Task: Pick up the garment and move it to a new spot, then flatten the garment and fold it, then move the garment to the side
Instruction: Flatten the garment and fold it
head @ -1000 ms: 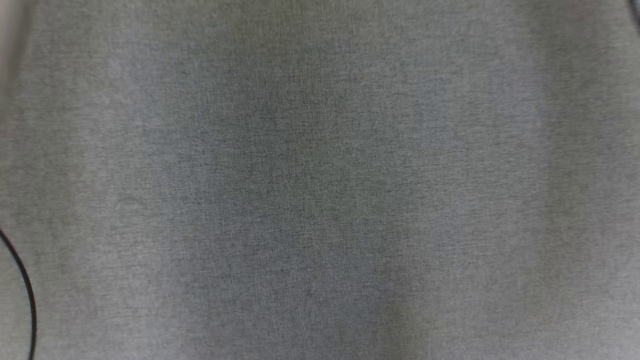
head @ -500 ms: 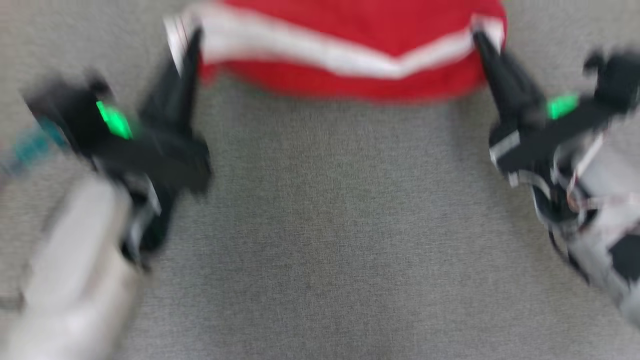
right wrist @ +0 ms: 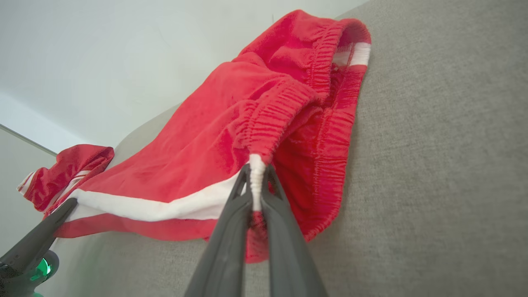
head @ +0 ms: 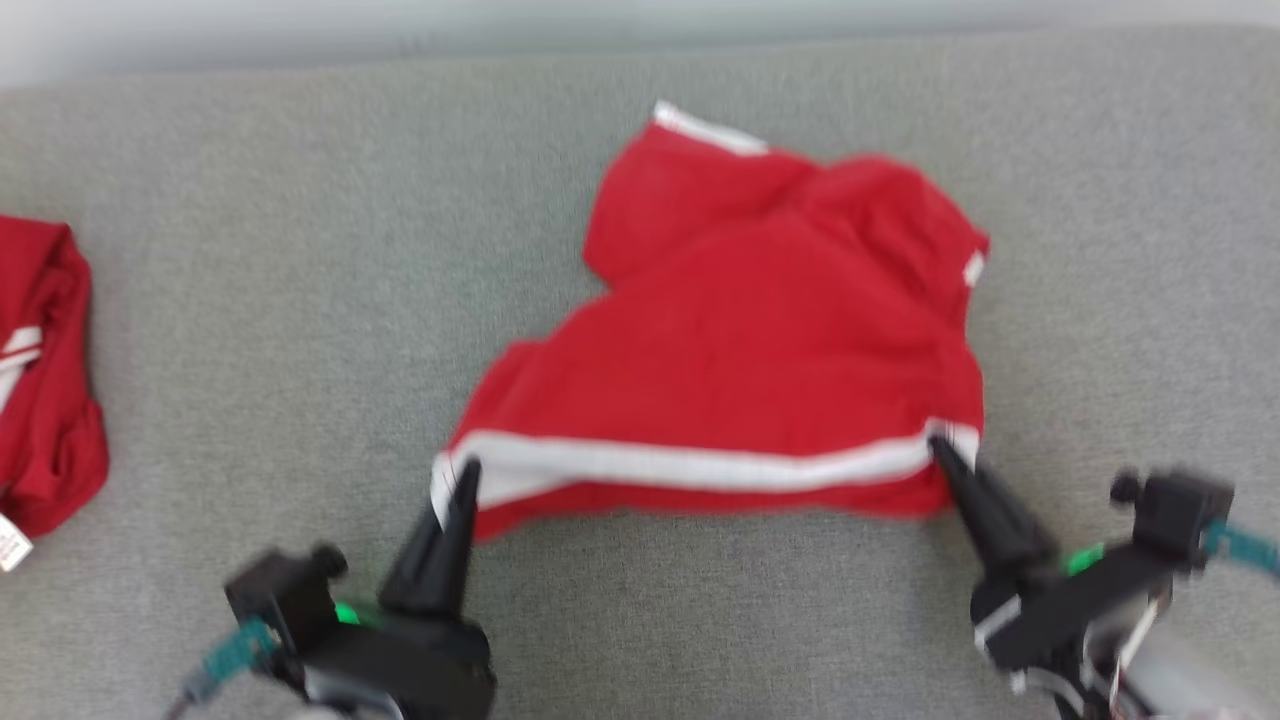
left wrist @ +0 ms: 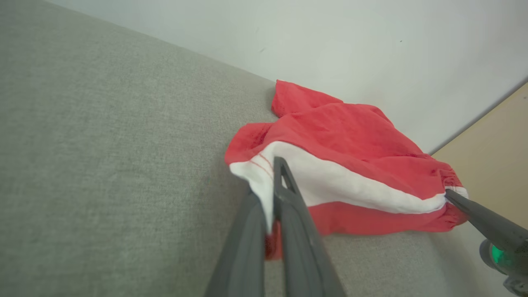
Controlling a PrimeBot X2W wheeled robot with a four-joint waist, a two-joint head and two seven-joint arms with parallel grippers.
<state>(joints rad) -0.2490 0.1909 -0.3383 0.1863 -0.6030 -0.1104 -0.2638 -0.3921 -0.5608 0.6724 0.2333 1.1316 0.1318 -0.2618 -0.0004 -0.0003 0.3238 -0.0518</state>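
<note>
The garment (head: pixel 760 340) is a pair of red shorts with a white stripe, lying crumpled on the grey fabric surface (head: pixel 250 300). Its striped near edge is stretched between my two grippers. My left gripper (head: pixel 465 470) is shut on the left end of the stripe, and the left wrist view shows white cloth pinched in the left gripper (left wrist: pixel 266 181). My right gripper (head: pixel 940 450) is shut on the right end, by the elastic waistband, as the right wrist view of the gripper (right wrist: pixel 255 169) and garment (right wrist: pixel 231 123) shows. The far part of the garment rests on the surface.
Another red garment with white stripes (head: pixel 40 380) lies bunched at the far left of the surface. A pale wall (head: pixel 600 30) runs along the back edge. Open grey surface lies to the left, right and front of the held garment.
The head camera has swung from bare grey surface up to the garment, so the whole picture has shifted. Both grippers hold the striped edge's ends as they did half a second ago.
</note>
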